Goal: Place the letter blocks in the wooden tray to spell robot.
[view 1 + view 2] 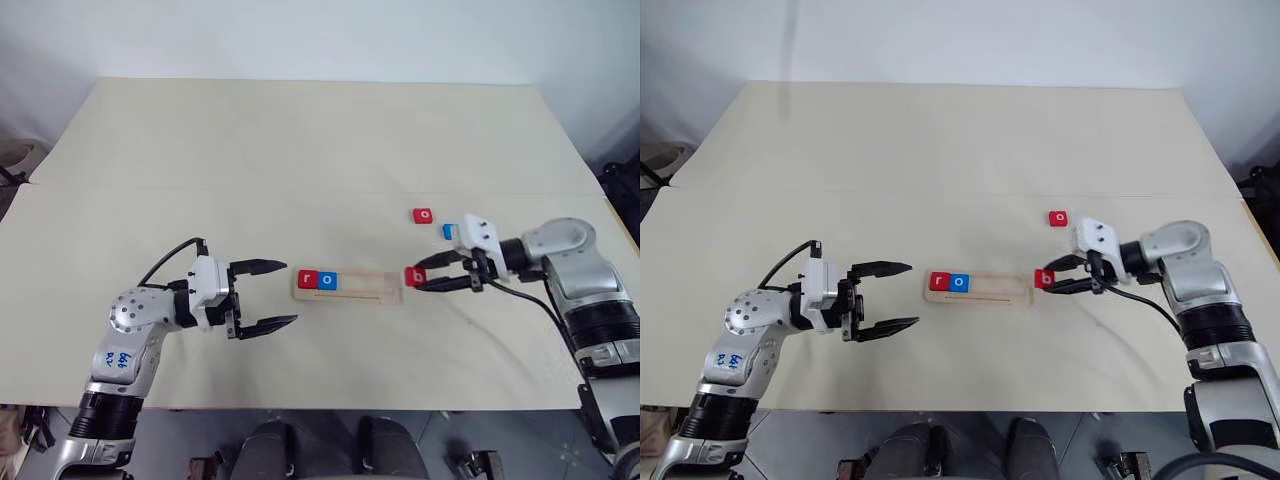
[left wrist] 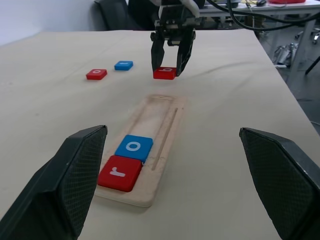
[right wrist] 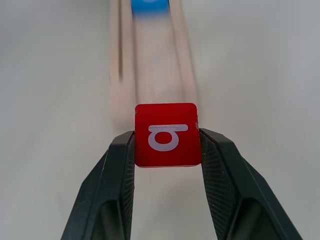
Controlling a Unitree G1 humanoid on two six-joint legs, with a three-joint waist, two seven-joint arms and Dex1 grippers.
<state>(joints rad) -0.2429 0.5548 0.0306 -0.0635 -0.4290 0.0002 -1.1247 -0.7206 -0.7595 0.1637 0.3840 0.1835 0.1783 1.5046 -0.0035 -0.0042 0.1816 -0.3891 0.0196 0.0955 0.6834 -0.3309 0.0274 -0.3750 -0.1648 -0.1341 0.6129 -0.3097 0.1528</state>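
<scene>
The wooden tray (image 1: 365, 285) lies across the middle of the table, with a red r block (image 1: 307, 279) and a blue o block (image 1: 328, 280) side by side at its left end. The rest of the tray is bare. My right gripper (image 1: 418, 276) is shut on a red b block (image 3: 167, 134), holding it low over the table just off the tray's right end. A red o block (image 1: 423, 214) and a blue block (image 1: 449, 231) lie on the table behind that gripper, the blue one partly hidden by it. My left gripper (image 1: 291, 292) stands open and holds nothing, just left of the tray.
The table is a wide pale sheet with a seam (image 1: 300, 188) running across it behind the tray. Its right edge (image 1: 610, 205) is close to my right arm. A dark cable (image 1: 540, 305) hangs along the right forearm.
</scene>
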